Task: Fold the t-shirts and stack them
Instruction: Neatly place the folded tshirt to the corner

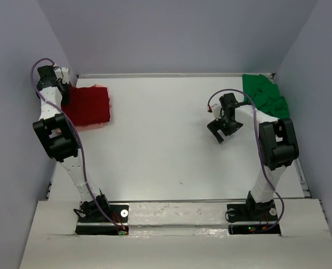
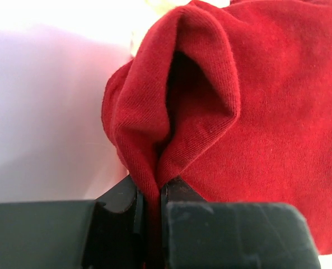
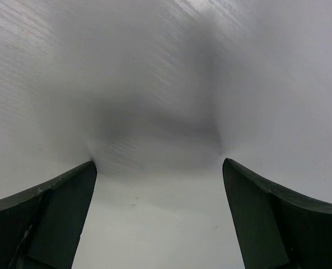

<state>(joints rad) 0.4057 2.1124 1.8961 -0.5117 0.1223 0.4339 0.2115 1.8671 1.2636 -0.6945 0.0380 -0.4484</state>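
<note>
Overhead view takes in the whole white table (image 1: 166,157) w/ 2 arms, left arm (image 1: 56,137) reaching to the far-left corner and right arm (image 1: 277,143) bent inward on the right side. It also shows 3 shirts, which neither wrist cam gives together. The dark red t-shirt (image 1: 88,105) lies folded flat at far left, approx square, its edges skewed a bit against the table edge, so no clear long axis. A thin strip of salmon pink t-shirt (image 1: 86,128) peeks out under its near edge. The green t-shirt (image 1: 266,94) is a crumpled heap in the far-right corner, long axis running from the far edge toward the near right, along the wall. 2 grippers. The left gripper (image 2: 149,193) shows properly only in the left wrist cam: jaws nearly together, pinching a raised fold of the red cloth, w/ the fabric tenting up from the pinch into a hollow ridge. The right gripper (image 3: 157,165) is spread wide over bare table w/ nothing between the fingers, and sits well apart from the green heap in the overhead view.
</note>
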